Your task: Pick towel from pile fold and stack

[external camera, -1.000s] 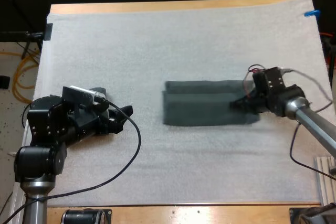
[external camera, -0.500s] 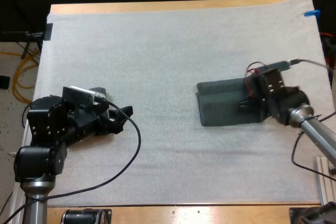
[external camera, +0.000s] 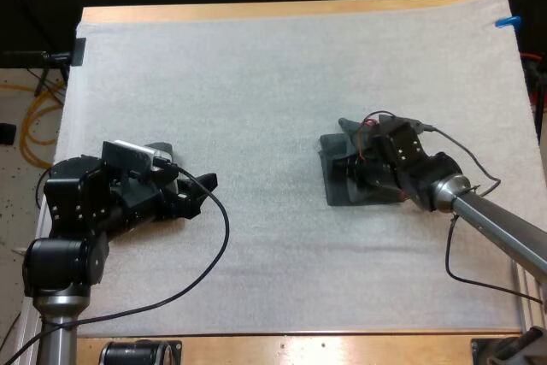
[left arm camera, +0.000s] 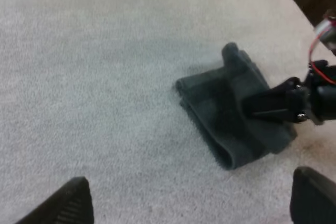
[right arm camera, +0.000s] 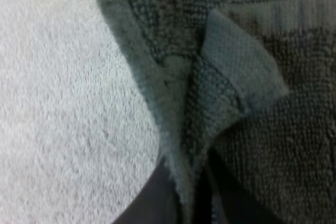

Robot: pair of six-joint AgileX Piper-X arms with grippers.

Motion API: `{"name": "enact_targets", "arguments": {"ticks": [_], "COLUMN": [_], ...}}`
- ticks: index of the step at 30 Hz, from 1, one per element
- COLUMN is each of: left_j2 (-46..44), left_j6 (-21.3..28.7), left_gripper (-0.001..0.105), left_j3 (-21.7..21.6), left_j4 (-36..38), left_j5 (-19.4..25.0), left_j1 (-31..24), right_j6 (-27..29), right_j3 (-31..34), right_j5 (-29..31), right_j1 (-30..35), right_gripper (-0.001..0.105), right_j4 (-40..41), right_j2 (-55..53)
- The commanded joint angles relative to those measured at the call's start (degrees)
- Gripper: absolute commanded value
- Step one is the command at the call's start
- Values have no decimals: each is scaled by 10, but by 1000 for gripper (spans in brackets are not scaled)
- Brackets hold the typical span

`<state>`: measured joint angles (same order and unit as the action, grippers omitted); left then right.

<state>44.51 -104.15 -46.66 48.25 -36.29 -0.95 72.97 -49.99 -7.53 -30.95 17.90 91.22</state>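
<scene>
**Right jaws pinch the towel; left jaws spread, holding nothing**

The right gripper (right arm camera: pixel 190 195) has its fingers (right arm camera: pixel 152 200) clamped on a raised fold of the dark grey-green towel (external camera: pixel 338 187), pressing the cloth from both sides. The towel lies folded on the white mat (external camera: pixel 256 83), right of centre. The left gripper (external camera: pixel 203 190) rests at the mat's left side, well apart from the towel.
</scene>
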Motion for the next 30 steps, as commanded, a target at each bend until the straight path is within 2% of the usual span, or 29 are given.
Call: {"name": "enact_targets", "arguments": {"ticks": [1, 4, 5, 7, 9, 12, 14, 20, 22, 25, 30], "left_j2": [-1, -1, -1, -1, -1, 0, 7, 74, 109, 171, 292], "left_j6": [1, 1, 1, 3, 3, 3, 3, -17, -42, -95, -182], "left_gripper": [74, 74, 74, 74, 74, 74, 74, 74, 74, 74, 74], "left_j3": [-3, -3, -3, -3, -3, -3, -3, -3, -3, -3, -3], "left_j4": [1, 1, 1, 1, 1, -3, -8, -46, -78, -156, -276], "left_j5": [-8, -8, -8, -8, -8, -7, -6, 48, 64, 64, 43], "left_j1": [1, 1, 1, 1, 1, 12, 32, 123, 142, 164, 191], "right_j6": [-7, -8, -8, -8, -8, -8, -7, 23, 35, 65, 120], "right_j3": [0, 0, 0, 0, 0, 0, 0, 0, 0, 0, 0], "right_j5": [-11, -39, -59, -88, -112, -146, -160, -166, -161, -125, -58], "right_j1": [0, 0, 0, 0, 0, 0, 0, 0, 0, 0, 0], "right_gripper": [1, 6, 12, 29, 57, 89, 95, 95, 95, 95, 95], "right_j4": [-7, -5, -5, -8, -15, -27, -27, -8, 9, 53, 135], "right_j2": [2, 8, 8, 8, 8, 6, -3, -70, -102, -155, -256]}}
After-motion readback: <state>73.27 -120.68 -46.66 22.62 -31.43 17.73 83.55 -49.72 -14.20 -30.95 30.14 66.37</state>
